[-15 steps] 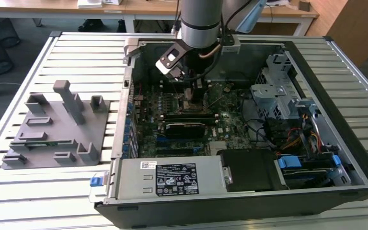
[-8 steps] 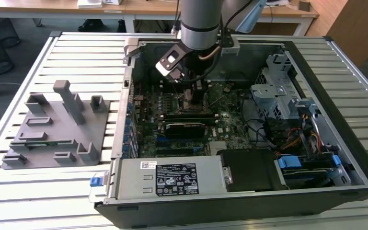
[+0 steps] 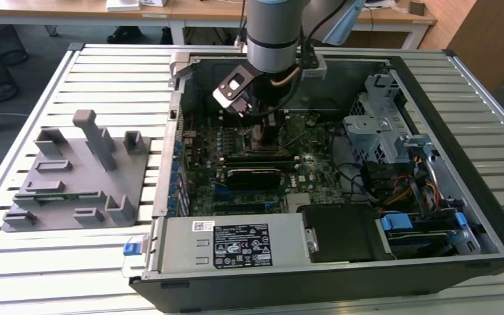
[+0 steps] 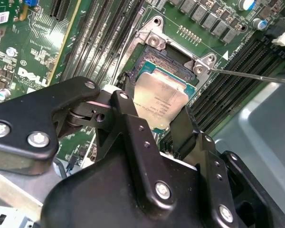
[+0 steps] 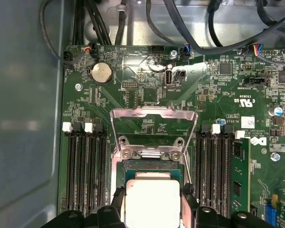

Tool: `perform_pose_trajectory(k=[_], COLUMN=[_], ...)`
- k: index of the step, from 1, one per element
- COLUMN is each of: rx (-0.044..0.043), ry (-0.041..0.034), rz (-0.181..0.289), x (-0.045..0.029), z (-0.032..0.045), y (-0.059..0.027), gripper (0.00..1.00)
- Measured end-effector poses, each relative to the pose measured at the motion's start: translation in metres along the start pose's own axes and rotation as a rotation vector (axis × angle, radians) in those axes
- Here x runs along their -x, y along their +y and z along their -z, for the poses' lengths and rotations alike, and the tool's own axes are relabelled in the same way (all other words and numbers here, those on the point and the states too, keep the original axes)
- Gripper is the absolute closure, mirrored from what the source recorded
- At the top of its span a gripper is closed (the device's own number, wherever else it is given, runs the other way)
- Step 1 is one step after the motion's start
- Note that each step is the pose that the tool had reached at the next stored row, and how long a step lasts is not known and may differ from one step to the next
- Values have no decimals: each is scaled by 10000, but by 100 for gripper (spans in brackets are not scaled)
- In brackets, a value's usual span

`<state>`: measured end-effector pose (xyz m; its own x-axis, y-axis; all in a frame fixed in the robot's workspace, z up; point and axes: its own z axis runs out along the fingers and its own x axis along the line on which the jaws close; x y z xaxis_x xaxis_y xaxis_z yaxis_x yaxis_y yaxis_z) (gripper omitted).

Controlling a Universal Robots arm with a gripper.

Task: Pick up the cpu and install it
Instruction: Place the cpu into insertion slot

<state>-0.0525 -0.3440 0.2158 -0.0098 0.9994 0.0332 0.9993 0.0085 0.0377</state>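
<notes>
**Exterior view.** The arm reaches down into an open computer case that lies on a slatted tabletop. The pincer stands over the green motherboard, near the middle of the case. A grey plastic fixture sits on the tabletop at the exterior view's left, just beside the case.

**Second wrist view.** The pincer pinches the cpu by two opposite edges, with one black finger on each side. The cpu is at the socket, silver top facing up. Whether it is fully seated cannot be told.

**First wrist view.** The cpu lies between the fingers of the pincer, inside the socket outline. The hinged metal frame is swung open beyond the socket. Memory slots run along both sides. A green memory stick stands in one slot.
</notes>
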Motion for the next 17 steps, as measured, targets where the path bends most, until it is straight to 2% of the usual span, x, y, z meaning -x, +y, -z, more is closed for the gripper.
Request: perform_pose_trajectory(k=[17], rx=[0], ry=[2], rz=[-2], x=[-10], z=[-110], y=[-5], gripper=[46])
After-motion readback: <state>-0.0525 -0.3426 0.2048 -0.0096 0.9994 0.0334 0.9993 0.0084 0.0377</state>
